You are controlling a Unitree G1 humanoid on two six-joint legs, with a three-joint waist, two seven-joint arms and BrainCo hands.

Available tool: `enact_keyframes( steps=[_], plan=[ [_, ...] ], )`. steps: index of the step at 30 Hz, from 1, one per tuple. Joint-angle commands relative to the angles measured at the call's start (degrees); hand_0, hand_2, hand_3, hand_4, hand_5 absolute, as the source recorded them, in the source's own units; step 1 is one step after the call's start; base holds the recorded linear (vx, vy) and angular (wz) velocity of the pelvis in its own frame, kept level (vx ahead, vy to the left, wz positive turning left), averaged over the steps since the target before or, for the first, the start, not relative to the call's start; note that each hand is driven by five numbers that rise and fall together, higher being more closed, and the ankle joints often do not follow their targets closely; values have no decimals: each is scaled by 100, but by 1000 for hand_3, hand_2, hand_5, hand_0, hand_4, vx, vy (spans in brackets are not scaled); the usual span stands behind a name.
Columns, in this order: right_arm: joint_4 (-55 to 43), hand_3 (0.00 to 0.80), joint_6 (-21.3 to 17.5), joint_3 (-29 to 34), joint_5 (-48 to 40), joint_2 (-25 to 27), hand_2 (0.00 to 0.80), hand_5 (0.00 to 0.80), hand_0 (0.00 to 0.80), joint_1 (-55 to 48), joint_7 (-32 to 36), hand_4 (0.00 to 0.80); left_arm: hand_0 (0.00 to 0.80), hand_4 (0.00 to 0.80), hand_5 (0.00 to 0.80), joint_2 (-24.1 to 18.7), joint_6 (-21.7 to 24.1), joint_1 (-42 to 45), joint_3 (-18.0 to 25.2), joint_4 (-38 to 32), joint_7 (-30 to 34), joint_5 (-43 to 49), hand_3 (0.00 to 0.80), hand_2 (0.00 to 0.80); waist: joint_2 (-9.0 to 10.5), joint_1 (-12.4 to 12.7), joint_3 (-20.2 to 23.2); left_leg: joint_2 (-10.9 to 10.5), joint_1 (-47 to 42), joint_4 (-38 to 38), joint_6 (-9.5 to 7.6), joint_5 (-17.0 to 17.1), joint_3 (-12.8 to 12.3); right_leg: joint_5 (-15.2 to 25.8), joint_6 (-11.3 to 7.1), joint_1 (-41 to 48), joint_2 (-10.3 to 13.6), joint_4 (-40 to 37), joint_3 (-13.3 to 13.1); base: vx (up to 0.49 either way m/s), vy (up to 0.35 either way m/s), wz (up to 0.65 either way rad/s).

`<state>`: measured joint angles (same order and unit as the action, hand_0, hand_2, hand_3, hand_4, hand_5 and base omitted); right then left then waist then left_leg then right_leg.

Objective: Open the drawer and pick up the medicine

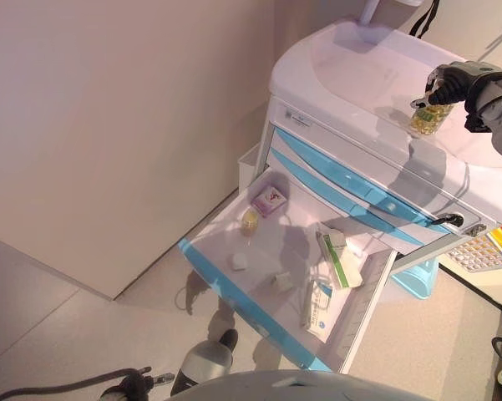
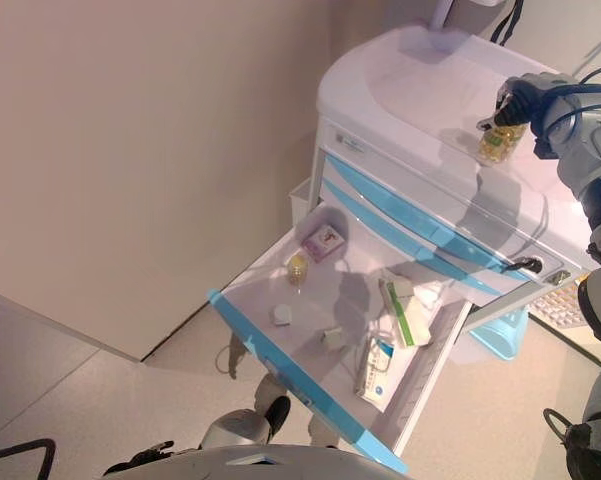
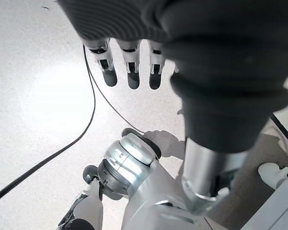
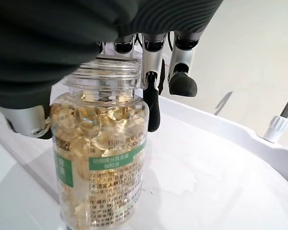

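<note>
Right wrist view — green-labelled capsule bottle (image 4: 99, 158)

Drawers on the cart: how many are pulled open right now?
1. The bottom drawer of the cart is pulled fully out, with boxes and small items lying inside. The two blue-handled drawers above it are closed. None seem hidden.

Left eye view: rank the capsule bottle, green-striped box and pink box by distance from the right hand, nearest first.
1. capsule bottle: in the right hand, on the cart top.
2. green-striped box: in the open drawer, on its right side.
3. pink box: at the drawer's back left corner.
</note>
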<state>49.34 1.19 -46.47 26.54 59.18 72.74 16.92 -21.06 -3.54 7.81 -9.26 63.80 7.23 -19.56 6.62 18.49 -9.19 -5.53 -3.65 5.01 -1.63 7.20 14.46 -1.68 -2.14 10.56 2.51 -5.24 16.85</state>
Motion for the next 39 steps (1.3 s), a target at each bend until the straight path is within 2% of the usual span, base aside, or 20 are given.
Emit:
enact_keyframes(
  steps=[1, 7, 19, 23, 39],
  plan=[
    [-13, 800, 16, -352, 164, 135, 800, 800, 800, 562, 49, 800, 0, 0, 0, -246, 78, 144, -203, 27, 73, 137, 0, 0, 144, 63, 278, -120, -307, -63, -20, -680, 33, 159, -167, -160, 93, 366, -31, 0, 0, 0],
    [62, 800, -15, -324, 261, 157, 800, 800, 800, 489, -83, 800, 0, 0, 0, -243, 86, 163, -216, 49, 83, 144, 0, 0, 127, 62, 265, -115, -317, -64, -20, -678, 33, 163, -162, -155, 90, 359, -33, 0, 0, 0],
    [155, 800, 324, -57, 632, 261, 800, 800, 800, 207, -785, 800, 0, 0, 0, -235, 111, 218, -245, 37, 96, 186, 0, 0, 79, 92, 232, -118, -300, -71, -20, -668, 56, 171, -176, -162, 95, 338, -16, 2, 0, 1],
    [107, 800, 441, 23, 656, 258, 800, 800, 800, 93, -712, 800, 0, 0, 0, -243, 105, 220, -250, 20, 108, 193, 0, 0, 61, 88, 214, -119, -290, -76, -22, -669, 48, 174, -183, -169, 100, 331, -31, 11, 1, 4],
    [360, 800, 437, 320, 561, 16, 800, 800, 800, -388, -633, 800, 0, 0, 0, -252, 163, 151, -321, -37, 149, 177, 0, 0, -16, 83, 122, -109, -258, -79, -35, -670, 5, 205, -200, -225, 111, 312, -79, 0, 0, 0]
  ],
)
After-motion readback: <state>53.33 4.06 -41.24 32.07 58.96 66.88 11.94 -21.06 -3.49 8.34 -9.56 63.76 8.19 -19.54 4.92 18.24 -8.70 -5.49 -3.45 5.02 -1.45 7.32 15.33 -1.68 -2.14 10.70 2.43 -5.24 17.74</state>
